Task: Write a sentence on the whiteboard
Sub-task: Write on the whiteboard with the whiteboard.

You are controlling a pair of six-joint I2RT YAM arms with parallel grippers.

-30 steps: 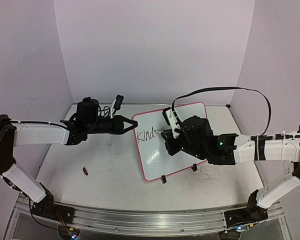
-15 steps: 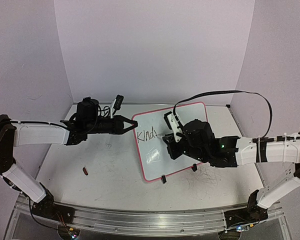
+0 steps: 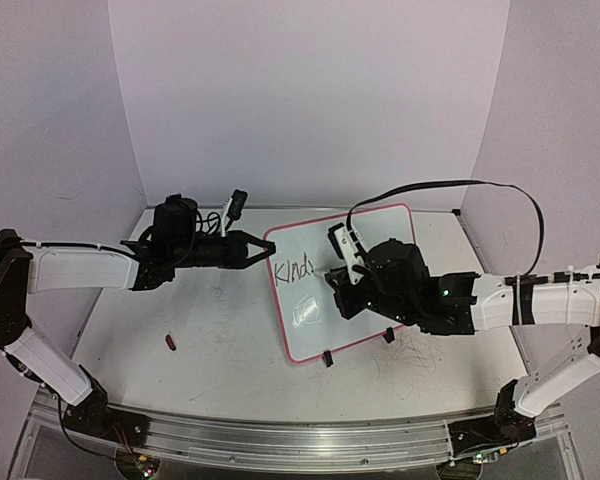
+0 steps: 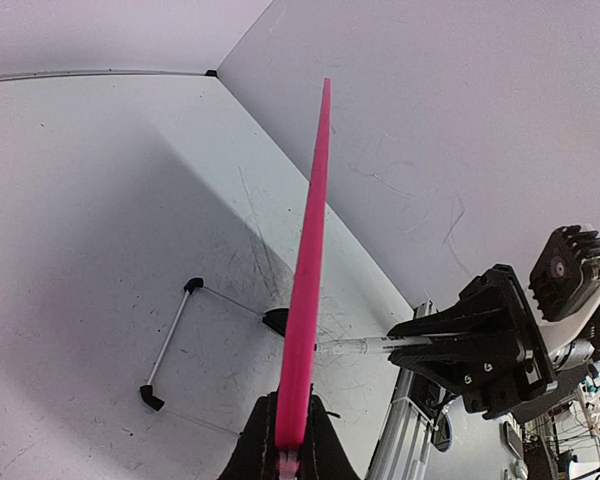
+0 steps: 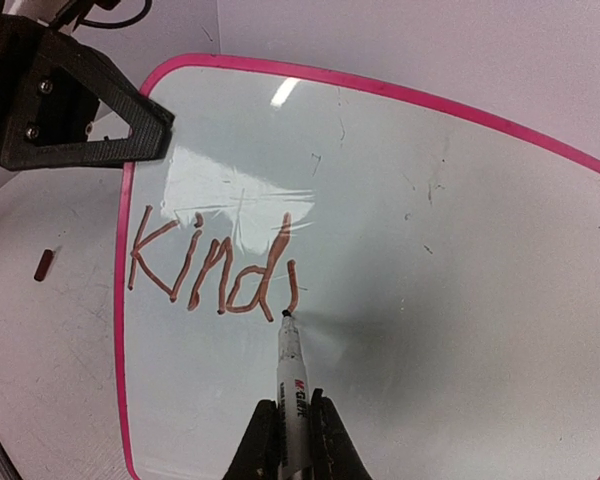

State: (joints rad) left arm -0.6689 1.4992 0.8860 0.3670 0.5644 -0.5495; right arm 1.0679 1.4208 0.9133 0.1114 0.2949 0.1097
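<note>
The whiteboard [image 3: 365,245], white with a pink rim, stands tilted mid-table on black clip feet; it fills the right wrist view [image 5: 400,200], and the left wrist view shows its rim edge-on [image 4: 310,260]. My left gripper [image 3: 268,249] is shut on the board's left rim [image 4: 292,425]. My right gripper [image 3: 342,275] is shut on a white marker [image 5: 293,385] whose tip touches the board. The sentence [image 5: 212,268] reads "Kind" plus one fresh vertical stroke, ending at the tip. It also shows in the top view [image 3: 293,268].
A small dark red marker cap [image 3: 170,342] lies on the table front left, also in the right wrist view [image 5: 43,265]. A wire stand with black feet [image 4: 170,345] lies on the table behind the board. Walls enclose the table's back and sides.
My right gripper has moved the marker a little to the right and drawn a new vertical stroke after "Kind". The left arm and the board have not moved.
</note>
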